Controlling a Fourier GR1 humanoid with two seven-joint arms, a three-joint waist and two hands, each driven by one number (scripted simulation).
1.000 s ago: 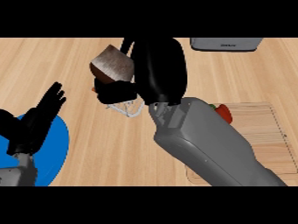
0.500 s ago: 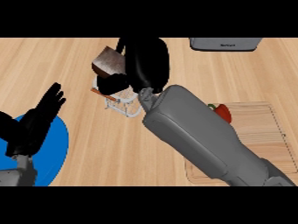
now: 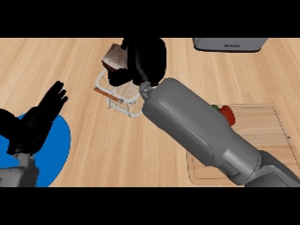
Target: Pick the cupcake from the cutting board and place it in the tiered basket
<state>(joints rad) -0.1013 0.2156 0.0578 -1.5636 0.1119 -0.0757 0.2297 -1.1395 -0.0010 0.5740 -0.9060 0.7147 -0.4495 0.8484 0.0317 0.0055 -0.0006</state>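
Resting at the lower left of the frame, the left hand [image 3: 30, 124] shows its fingers straight and spread apart, pointing up and to the right, with nothing in it. Beneath it lies a blue plate [image 3: 56, 147], partly covered by the hand and its grey forearm.

Toward the upper middle of the frame stands the tiered basket [image 3: 116, 97], a white wire frame with a thin brown bar across it, set on the wooden counter [image 3: 48, 66]. Right over its upper part is the cupcake [image 3: 115, 58], a brownish block held at the top of the basket. The right hand [image 3: 145, 61] has its black fingers curled round the cupcake's right side, clamped on it, and hides much of it; whether the cupcake touches the basket cannot be told. The hand's grey forearm runs down from there to the lower right corner.

Under that forearm, at the right of the frame, lies the cutting board [image 3: 269, 132], a pale wooden slab. A small red thing [image 3: 227, 112] peeks out at the forearm's edge on the board. At the upper right edge sits a grey appliance [image 3: 230, 44], cut off by the frame.
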